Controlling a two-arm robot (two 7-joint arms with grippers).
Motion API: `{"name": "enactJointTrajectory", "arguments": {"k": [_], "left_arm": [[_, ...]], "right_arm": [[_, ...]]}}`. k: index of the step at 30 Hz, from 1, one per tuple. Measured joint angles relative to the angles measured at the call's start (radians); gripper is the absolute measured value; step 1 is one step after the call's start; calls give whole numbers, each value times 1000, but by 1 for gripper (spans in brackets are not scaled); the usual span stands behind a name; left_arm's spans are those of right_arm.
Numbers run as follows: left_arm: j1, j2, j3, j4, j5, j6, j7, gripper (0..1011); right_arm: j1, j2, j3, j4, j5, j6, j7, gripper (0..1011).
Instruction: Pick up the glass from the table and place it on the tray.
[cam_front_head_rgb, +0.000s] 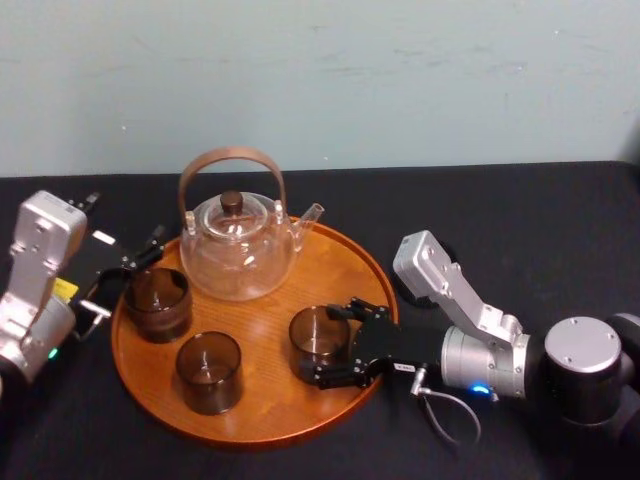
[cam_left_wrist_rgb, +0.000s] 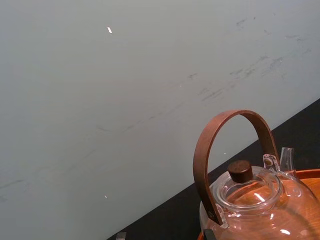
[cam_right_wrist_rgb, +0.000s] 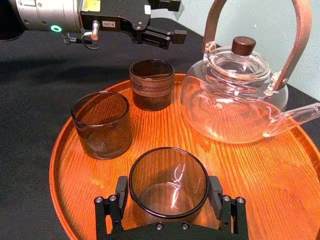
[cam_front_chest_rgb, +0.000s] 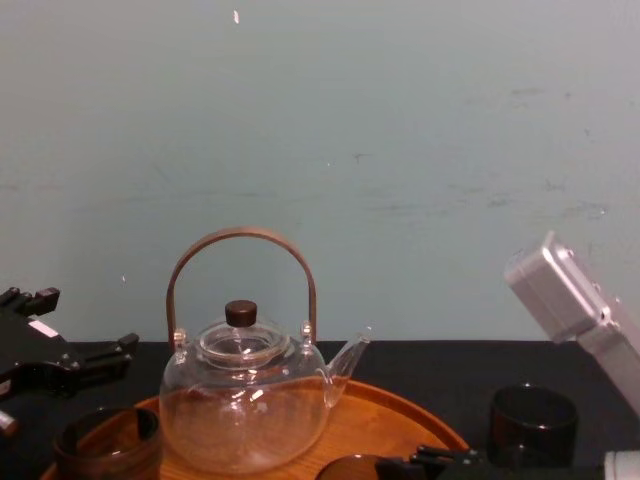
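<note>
The right gripper (cam_right_wrist_rgb: 168, 190) is open around a smoky brown drinking glass (cam_right_wrist_rgb: 168, 170). This glass already stands on the large round orange-brown wooden tray (cam_right_wrist_rgb: 250, 175), right of two similar glasses (cam_right_wrist_rgb: 102, 125) and a clear glass teapot (cam_right_wrist_rgb: 232, 100). Judging by this, only backing away remains, while the left gripper (cam_right_wrist_rgb: 172, 20), fingers spread and empty, sits by the tray's left rim above the matte black worktop (cam_right_wrist_rgb: 30, 100).

Teapot (cam_left_wrist_rgb: 250, 200) base cut off (left wrist view), tray (cam_front_chest_rgb: 405, 415) front edge cropped in chest view, glass (cam_front_chest_rgb: 350, 466) only a rim.
</note>
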Motion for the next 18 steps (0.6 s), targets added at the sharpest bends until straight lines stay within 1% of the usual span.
{"name": "enactJointTrajectory", "arguments": {"k": [13, 16, 18], "left_arm": [[0, 0, 0, 0, 0, 0, 0, 1001], [0, 0, 0, 0, 0, 0, 0, 1001], [0, 0, 0, 0, 0, 0, 0, 1001]], "right_arm": [[0, 1, 2, -1, 4, 0, 2, 1002], [-9, 13, 12, -17, 17, -1, 10, 1002], [-20, 27, 20, -34, 28, 0, 16, 1002]]}}
